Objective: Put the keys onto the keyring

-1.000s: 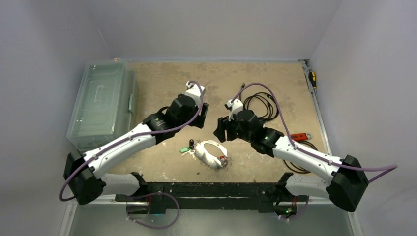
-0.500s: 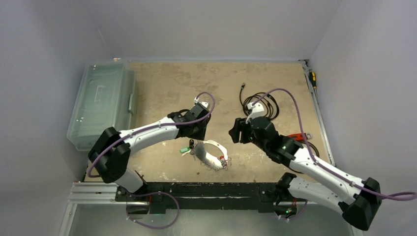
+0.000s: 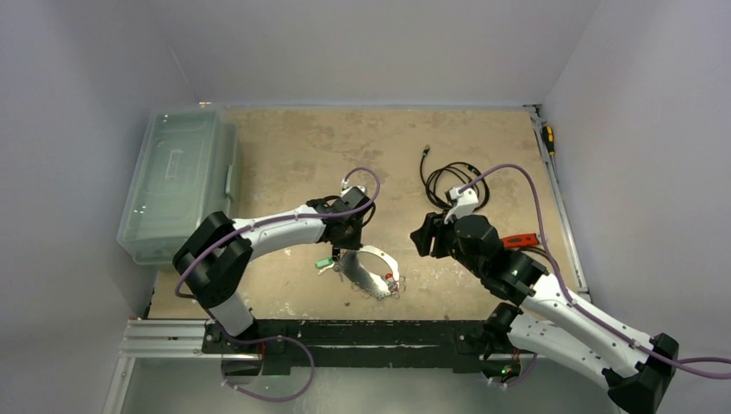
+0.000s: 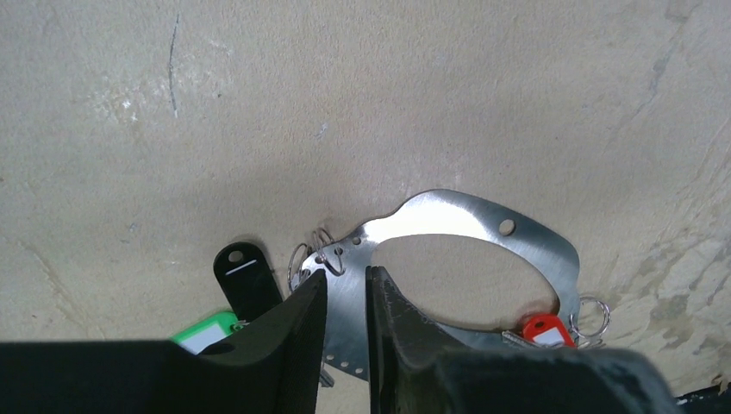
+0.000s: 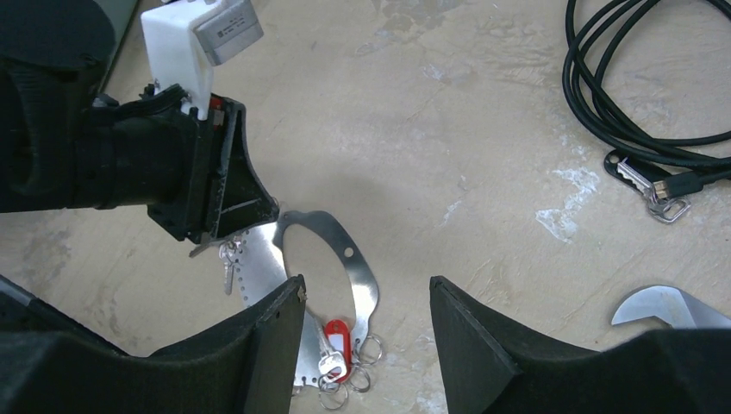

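Observation:
The keyring [image 3: 381, 256] is a flat silver oval loop lying on the table, also in the left wrist view [image 4: 526, 237] and the right wrist view [image 5: 362, 272]. A green-headed key [image 4: 205, 331] and a black-headed key [image 4: 244, 276] lie at its left end. A red-headed key [image 5: 334, 340] with small split rings lies at its other end. My left gripper [image 4: 346, 285] hangs just over the loop's perforated left end, its jaws a narrow gap apart with nothing between them. My right gripper [image 5: 366, 289] is partly open and empty, above and right of the loop.
A black coiled cable [image 3: 452, 181] lies at the back right. A red-handled wrench with a silver head lies by the right arm. A clear plastic box [image 3: 177, 181] stands along the left edge.
My left gripper has come down and toward me onto the loop's left end while its arm folded back. My right gripper has drawn back to the right. The keyring has not moved.

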Robot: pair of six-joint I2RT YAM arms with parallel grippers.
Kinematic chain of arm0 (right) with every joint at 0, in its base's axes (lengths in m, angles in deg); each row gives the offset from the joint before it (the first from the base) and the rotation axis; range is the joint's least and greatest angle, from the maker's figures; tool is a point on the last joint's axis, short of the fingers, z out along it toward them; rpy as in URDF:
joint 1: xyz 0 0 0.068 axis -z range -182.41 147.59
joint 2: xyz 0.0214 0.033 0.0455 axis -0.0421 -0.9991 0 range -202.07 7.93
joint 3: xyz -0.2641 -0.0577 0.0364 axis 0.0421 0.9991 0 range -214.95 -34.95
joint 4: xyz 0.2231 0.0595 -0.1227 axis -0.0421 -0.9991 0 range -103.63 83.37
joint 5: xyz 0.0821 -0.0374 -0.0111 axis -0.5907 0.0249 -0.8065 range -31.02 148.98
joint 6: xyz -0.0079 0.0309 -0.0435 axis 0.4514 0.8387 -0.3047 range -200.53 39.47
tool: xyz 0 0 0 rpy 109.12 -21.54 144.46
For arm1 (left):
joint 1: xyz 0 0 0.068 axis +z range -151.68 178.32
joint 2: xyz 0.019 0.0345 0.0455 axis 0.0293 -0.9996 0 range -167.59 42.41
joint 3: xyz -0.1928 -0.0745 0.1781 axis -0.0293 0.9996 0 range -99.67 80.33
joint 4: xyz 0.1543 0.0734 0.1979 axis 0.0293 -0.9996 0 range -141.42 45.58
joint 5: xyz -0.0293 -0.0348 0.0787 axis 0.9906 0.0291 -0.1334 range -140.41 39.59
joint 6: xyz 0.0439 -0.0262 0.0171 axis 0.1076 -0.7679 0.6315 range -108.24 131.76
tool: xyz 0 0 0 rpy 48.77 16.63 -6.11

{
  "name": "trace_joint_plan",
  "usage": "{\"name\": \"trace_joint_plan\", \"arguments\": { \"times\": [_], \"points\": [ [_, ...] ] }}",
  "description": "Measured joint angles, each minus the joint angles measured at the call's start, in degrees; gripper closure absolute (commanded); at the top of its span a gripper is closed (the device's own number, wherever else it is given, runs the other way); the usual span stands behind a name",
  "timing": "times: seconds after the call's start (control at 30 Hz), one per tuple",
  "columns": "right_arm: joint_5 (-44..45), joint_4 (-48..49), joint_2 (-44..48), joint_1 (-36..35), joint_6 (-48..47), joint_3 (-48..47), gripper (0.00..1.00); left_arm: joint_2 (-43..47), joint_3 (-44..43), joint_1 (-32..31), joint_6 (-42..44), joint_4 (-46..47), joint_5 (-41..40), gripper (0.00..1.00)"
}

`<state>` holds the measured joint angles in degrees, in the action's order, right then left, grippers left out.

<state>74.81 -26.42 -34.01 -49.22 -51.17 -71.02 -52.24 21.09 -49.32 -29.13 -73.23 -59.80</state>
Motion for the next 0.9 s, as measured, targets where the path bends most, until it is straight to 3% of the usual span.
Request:
{"name": "trace_joint_plan", "arguments": {
  "times": [0.7, 0.9],
  "points": [
    [-0.6, 0.8, 0.1, 0.0, -0.4, 1.0, 0.48, -4.7, -0.5, 0.0, -2.0, 1.0, -2.5, 0.87],
    [-0.9, 0.9, 0.1, 0.0, -0.5, 1.0, 0.49, -4.8, -0.5, 0.0, -2.0, 1.1, -3.1, 1.00]
  ]
}}
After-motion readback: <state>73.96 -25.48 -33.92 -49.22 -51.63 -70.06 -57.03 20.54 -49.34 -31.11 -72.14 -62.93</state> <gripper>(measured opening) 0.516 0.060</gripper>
